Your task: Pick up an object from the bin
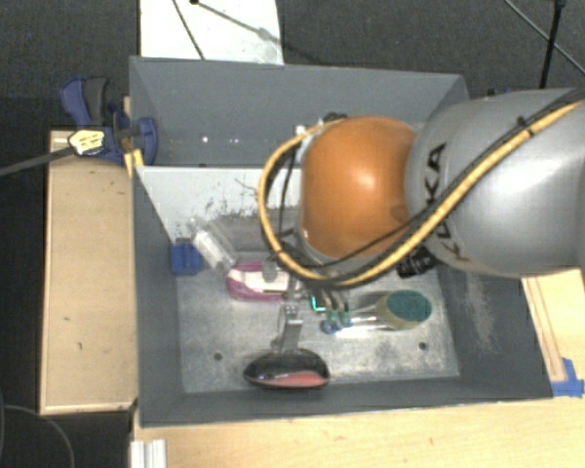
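Pink curved plastic piece (pixel 249 284) lies in grey metal bin (pixel 224 105), just left of gripper (pixel 310 300); black-and-red-looking metal spoon sits below it, teal round disc (pixel 409 307) to its right. Gripper open or closed: cannot tell.

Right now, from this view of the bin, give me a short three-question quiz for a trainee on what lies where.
1. True or false: the blue block lies near the bin's left wall.
2. What colour is the round disc at the right?
3. Which lies nearest the view's bottom edge? A) blue block B) black and red thing C) round disc
Key: 1 true; 2 teal; 3 B.
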### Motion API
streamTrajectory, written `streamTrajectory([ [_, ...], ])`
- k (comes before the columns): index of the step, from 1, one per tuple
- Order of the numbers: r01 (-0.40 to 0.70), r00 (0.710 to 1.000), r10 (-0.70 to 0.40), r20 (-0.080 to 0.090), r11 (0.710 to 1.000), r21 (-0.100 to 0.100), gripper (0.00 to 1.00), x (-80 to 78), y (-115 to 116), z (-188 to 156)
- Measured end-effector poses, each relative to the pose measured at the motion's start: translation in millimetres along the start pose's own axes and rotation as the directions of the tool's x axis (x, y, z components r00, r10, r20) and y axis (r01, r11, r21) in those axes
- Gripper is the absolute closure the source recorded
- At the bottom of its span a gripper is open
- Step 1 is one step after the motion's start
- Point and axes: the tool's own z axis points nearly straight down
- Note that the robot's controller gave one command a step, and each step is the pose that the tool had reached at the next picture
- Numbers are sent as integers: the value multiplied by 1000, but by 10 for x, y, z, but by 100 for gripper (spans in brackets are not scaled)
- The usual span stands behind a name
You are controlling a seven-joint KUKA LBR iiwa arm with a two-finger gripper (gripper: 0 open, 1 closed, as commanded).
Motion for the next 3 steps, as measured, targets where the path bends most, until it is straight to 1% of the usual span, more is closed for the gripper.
streamTrajectory([
  [1, 221, 975, -221, -3, 975, 2, 0, 214, -439, 467],
  [2, 212, 977, -212, -4, 977, -1, 0, 242, -134, 870],
  [3, 163, 987, -163, -4, 987, 1, 0, 241, -579, 883],
])
